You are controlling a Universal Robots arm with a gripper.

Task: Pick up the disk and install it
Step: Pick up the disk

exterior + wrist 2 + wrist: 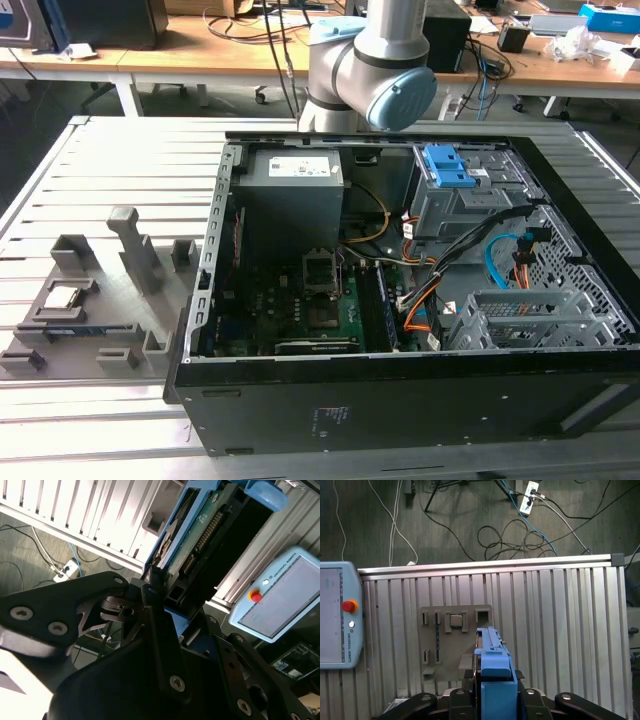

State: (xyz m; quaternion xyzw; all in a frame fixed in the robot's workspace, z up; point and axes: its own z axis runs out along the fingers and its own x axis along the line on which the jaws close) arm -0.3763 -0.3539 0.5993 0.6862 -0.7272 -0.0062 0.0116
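My black metal pincer (pixel 152 592) is clamped on the disk (pixel 495 672), a flat silver-grey drive in a bright blue plastic frame, gripped edge-on. In the first wrist view I see it hanging over the grey plastic fixture plate (pixel 432 645) on the ribbed aluminium table (pixel 560 630), apart from both, with open room around it. A pale grey teach pendant (pixel 335 615) lies at the table's edge. In the exterior view the open black computer case (pixel 400 400) stands near the arm (pixel 365 70).

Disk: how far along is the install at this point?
Done: the disk is picked up, clear of the grey holder. In hand: the pincer is shut on it, as both wrist views show. Left: installing; it is not yet in the computer case.
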